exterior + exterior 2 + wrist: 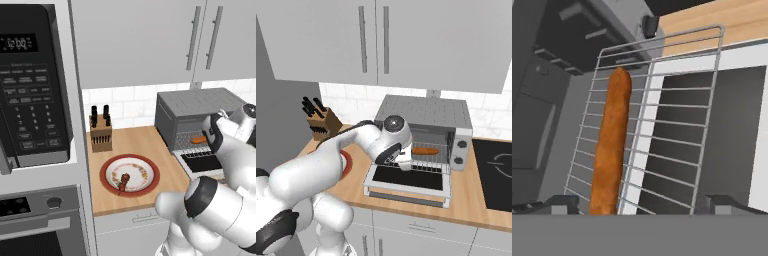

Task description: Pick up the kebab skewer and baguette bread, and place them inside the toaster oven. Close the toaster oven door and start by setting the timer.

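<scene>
The grey toaster oven (192,102) (426,109) stands on the wooden counter with its dark glass door (408,179) (202,162) dropped open. The orange-brown baguette (425,150) (199,139) (611,145) lies on the wire rack (677,125) inside. My gripper (405,163) (644,205) hangs open just in front of the rack, above the door; its fingertips stand wide apart, and the baguette's near end lies between them, closer to the left one. The kebab skewer (123,181), a short stick with dark meat chunks, rests on the red-rimmed plate (106,166) left of the oven.
A knife block (101,131) (321,120) stands behind the plate against the tiled wall. A big black microwave (30,85) and a wall oven (30,220) fill the left side. A black cooktop (496,172) lies right of the toaster oven. Cabinets hang overhead.
</scene>
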### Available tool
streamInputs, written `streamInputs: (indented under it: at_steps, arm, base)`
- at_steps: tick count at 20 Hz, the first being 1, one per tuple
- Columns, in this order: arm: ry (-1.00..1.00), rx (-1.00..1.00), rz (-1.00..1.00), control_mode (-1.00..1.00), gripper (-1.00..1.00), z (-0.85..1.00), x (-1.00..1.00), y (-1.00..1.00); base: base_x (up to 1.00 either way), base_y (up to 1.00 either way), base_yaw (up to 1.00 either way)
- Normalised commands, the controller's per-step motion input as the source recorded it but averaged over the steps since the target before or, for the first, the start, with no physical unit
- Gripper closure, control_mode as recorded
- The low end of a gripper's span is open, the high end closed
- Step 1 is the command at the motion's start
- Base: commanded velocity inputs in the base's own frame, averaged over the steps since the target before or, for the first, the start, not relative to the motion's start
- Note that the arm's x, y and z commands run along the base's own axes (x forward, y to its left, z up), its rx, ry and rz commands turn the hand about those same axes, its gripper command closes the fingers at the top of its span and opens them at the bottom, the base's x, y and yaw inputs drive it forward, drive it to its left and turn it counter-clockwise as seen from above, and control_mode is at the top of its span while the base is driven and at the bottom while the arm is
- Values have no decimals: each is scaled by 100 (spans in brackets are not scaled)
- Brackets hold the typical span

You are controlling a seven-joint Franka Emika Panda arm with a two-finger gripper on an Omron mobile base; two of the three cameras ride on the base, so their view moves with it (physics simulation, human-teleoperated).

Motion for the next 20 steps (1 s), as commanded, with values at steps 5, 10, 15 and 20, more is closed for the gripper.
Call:
streamInputs:
  at_steps: [5, 10, 15, 20]
  arm:
    - [23, 0, 25, -100, -100, 21, 0, 83]
    - [17, 0, 38, -100, -100, 2, -10, 80]
    - [2, -3, 29, -100, -100, 0, -26, 96]
    - [0, -8, 22, -100, -100, -4, -21, 100]
  base:
    - [0, 0, 0]
    - [0, 0, 0]
    - [0, 0, 0]
    - [0, 0, 0]
